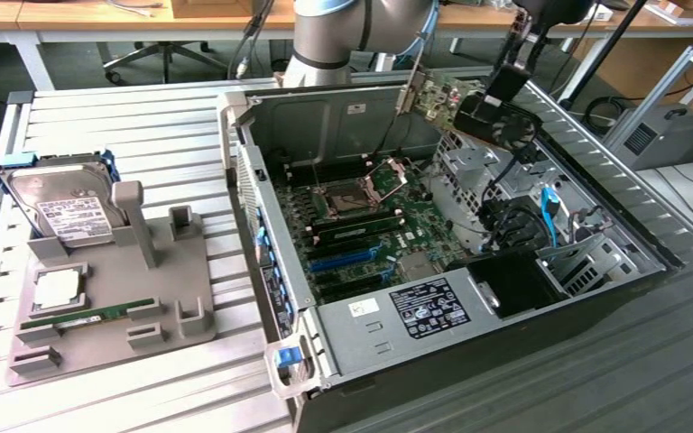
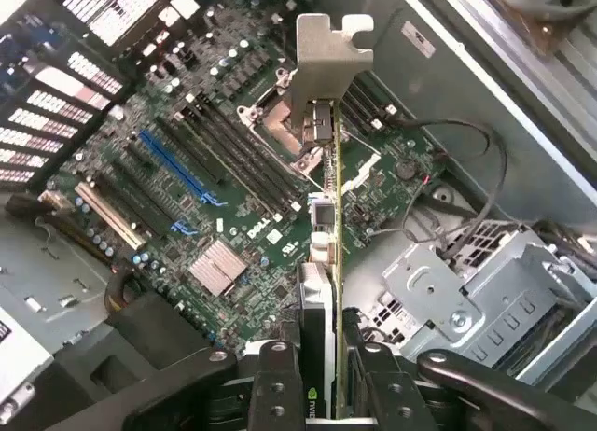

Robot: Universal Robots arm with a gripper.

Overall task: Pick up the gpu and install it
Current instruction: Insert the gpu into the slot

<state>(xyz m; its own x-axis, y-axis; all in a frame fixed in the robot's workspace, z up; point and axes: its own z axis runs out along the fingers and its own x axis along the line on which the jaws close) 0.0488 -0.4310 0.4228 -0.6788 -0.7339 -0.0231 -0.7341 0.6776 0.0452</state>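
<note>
The gpu (image 1: pixel 443 97), a dark card with a silver end bracket (image 1: pixel 408 86), hangs in the air over the back of the open computer case (image 1: pixel 359 338), above the motherboard (image 1: pixel 364 225). My gripper (image 1: pixel 482 113) is shut on it. In the wrist view the gpu (image 2: pixel 320 291) shows edge-on, clamped between the black fingers (image 2: pixel 278 375) of my gripper (image 2: pixel 322 370). Its bracket (image 2: pixel 326 62) points away from me toward the case's rear wall. The card floats clear of the board, above the CPU socket area. The blue expansion slots (image 2: pixel 177 170) lie off to one side.
On the exterior view's left, a grey fixture (image 1: pixel 112 298) holds a hard drive (image 1: pixel 64 203), a CPU (image 1: pixel 58 287) and a green memory stick (image 1: pixel 87 314). Inside the case are a drive cage (image 2: pixel 466 291), loose cables (image 1: pixel 549 212) and the power supply (image 1: pixel 425 307).
</note>
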